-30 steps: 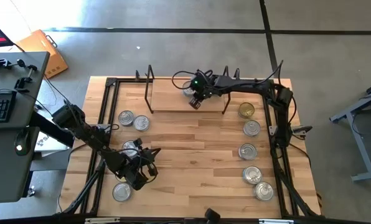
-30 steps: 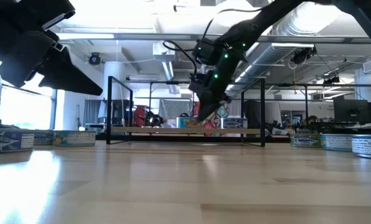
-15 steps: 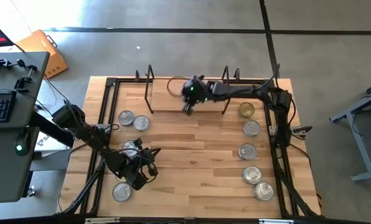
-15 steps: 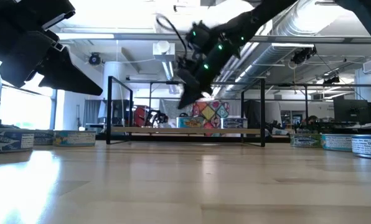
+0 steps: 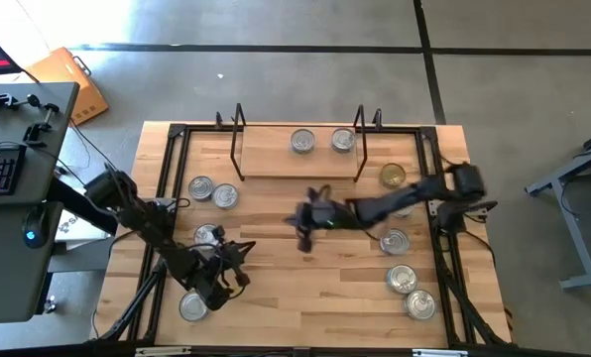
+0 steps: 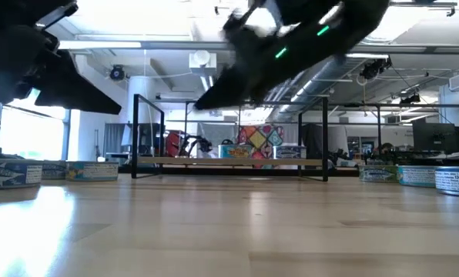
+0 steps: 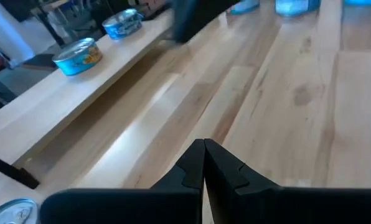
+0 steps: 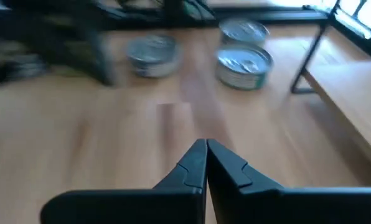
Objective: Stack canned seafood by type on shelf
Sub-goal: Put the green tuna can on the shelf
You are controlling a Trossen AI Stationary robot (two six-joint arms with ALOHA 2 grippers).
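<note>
Since 1 s ago: right gripper (image 5: pixel 303 220) withdrawn from the shelf (image 5: pixel 266 159) to mid-table, empty, fingers pressed together. 2 silver-topped tins (image 5: pixel 302 142) and (image 5: pixel 343 141) now exposed on the shelf board, side by side, one at its middle, the other toward its right end.

Left gripper (image 5: pixel 238 266) unchanged at front left of the table (image 5: pixel 295 297), fingers together, holding nothing.

Loose tins, left side: 2 (image 5: pixel 201 187), (image 5: pixel 225 195) just beside each other, 1 (image 5: pixel 208 235) partly under the left arm, 1 (image 5: pixel 193 305) near the front edge.

Right side: gold-topped tin (image 5: pixel 392 177) just right of the shelf's upright end, then silver tins (image 5: pixel 394 241), (image 5: pixel 403 279), (image 5: pixel 419 303) in a line toward the front; 1 more partly hidden beneath the right arm.
</note>
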